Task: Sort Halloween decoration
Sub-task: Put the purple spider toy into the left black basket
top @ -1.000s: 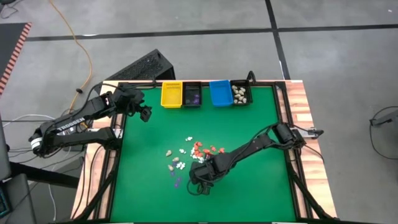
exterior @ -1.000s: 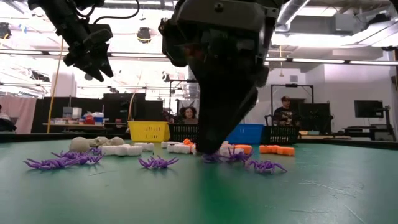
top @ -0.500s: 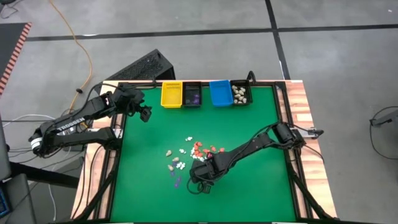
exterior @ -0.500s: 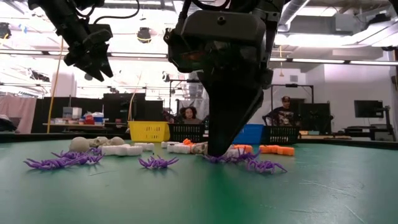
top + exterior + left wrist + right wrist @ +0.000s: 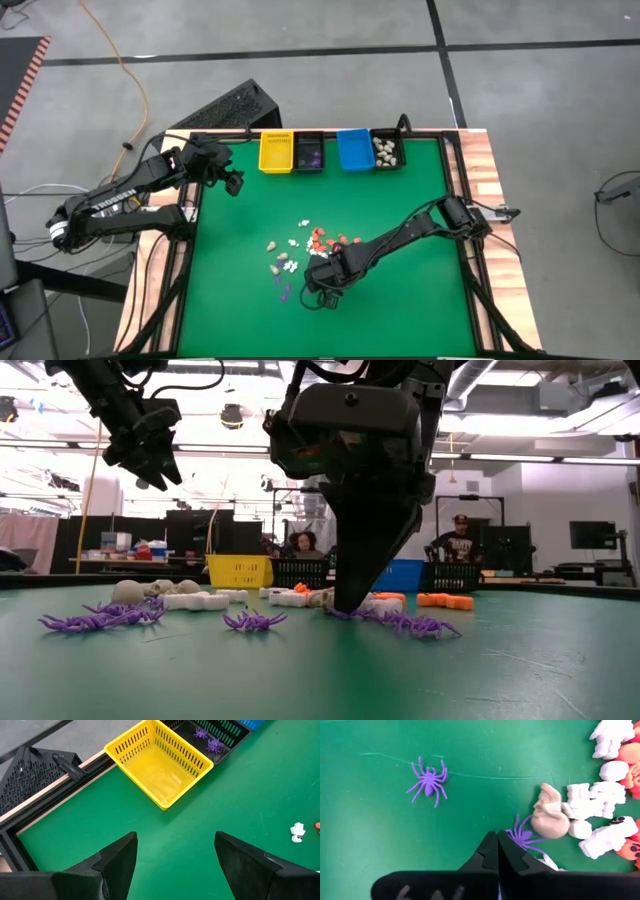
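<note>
right gripper [image 5: 497, 851]: jaws pressed together at the mat, a purple spider [image 5: 521, 838] just ahead, likely for the black bin [image 5: 309, 152] | left gripper [image 5: 175, 865]: spread, waiting beside the yellow bin [image 5: 159, 762]

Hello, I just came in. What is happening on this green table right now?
The right gripper is down on the green table with its fingers closed next to a small purple plastic spider, at the edge of a pile of white, cream and orange pieces. The left gripper waits open near the yellow slotted bin.
</note>
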Controlling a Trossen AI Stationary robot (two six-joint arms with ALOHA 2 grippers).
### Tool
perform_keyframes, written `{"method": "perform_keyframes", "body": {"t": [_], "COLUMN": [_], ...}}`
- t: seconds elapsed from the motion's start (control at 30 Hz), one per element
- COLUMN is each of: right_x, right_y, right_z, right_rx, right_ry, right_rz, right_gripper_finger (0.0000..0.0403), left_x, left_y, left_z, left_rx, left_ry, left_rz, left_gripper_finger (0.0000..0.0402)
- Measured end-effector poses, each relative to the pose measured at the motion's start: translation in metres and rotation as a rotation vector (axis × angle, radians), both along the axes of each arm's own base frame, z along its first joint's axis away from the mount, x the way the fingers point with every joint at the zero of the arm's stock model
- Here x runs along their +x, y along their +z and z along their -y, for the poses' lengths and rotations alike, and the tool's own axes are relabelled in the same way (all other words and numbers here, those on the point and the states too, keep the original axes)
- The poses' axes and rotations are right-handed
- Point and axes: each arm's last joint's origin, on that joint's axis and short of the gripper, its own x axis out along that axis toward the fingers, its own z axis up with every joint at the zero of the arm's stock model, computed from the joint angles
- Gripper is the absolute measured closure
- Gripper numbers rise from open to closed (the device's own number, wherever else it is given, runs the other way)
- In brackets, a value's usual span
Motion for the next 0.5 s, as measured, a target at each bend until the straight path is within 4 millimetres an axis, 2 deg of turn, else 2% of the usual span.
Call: {"method": "perform_keyframes", "body": {"t": [0.1,0.2,0.5], "right_x": [0.000,0.003,0.015], "right_y": [0.001,0.009,0.059], "right_z": [0.000,-0.001,-0.002], "right_rx": [0.012,0.018,0.017], "right_ry": [-0.015,-0.014,0.029], "right_rz": [-0.005,0.009,0.074], "right_gripper_finger": [0.0388,0.0389,0.0389], "left_x": [0.000,0.000,0.000], "left_y": [0.000,0.000,0.000], "left_z": [0.000,0.000,0.000], "left_rx": [0.000,0.000,0.000], "left_ry": [0.000,0.000,-0.001], "left_rz": [0.000,0.000,0.000], "left_gripper_finger": [0.0145,0.0145,0.0145]}}
